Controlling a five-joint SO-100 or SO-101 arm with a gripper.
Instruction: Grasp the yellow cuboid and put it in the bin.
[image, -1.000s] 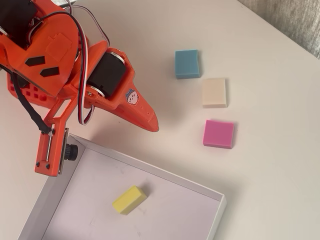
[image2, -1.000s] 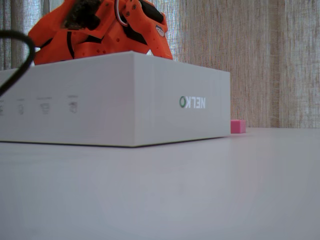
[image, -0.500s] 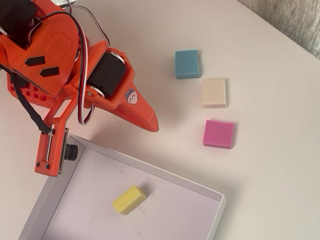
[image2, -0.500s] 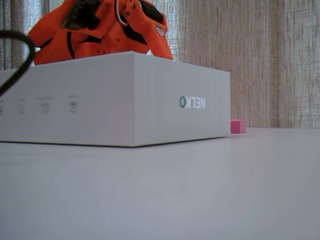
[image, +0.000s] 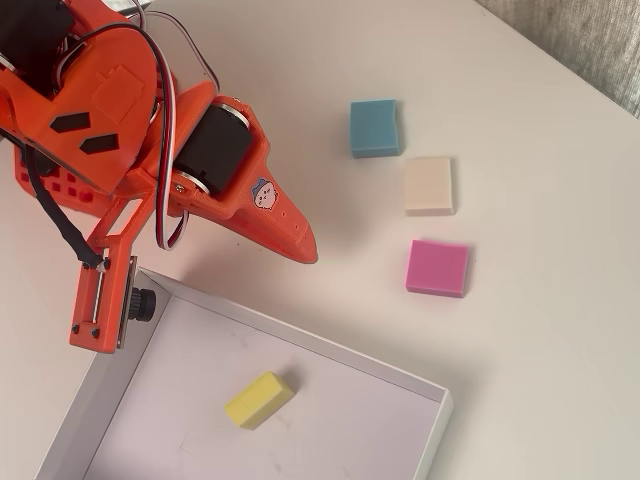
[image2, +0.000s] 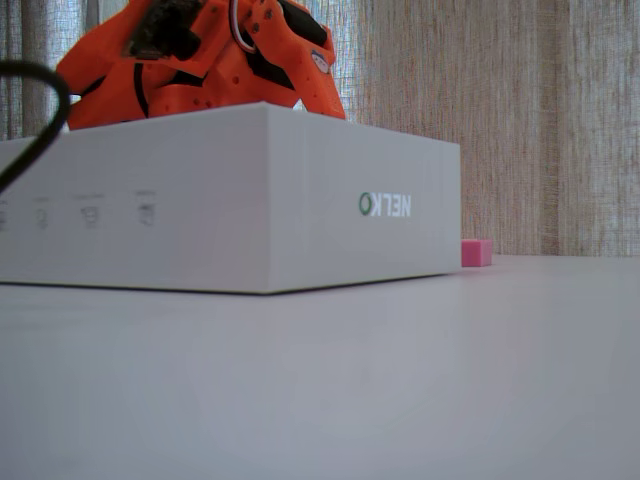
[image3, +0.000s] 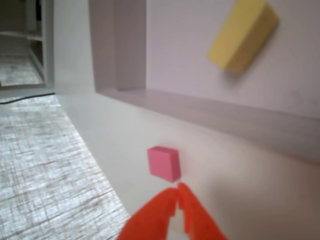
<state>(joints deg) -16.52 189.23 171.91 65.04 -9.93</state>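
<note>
**Yellow cuboid in bin, claw empty**

While the yellow cuboid (image: 260, 399) lies flat on the floor of the bin (image: 300, 336), well clear of its walls in the overhead view, the orange gripper (image: 303, 249) sits outside the tray, just past its far wall, above bare table. Wrist view shows the gripper (image3: 178, 192) w/ its two orange tips pressed together, nothing between them, so it's closed & empty. Same view has the cuboid (image3: 243, 34) inside the bin (image3: 210, 112) at upper right, and the pink block (image3: 164, 162) just ahead of the tips on the table.

Overhead, three other blocks lie on the table right of the arm, apart from each other: teal block (image: 375, 127), cream block (image: 429, 185), pink block (image: 437, 268).

Low fixed view: bin's outer wall (image2: 230, 200) fills the left and middle of the frame, above the table, orange arm (image2: 190, 60) rising behind it, pink block (image2: 476, 252) at the bin's right corner. Cuboid hidden there.
</note>
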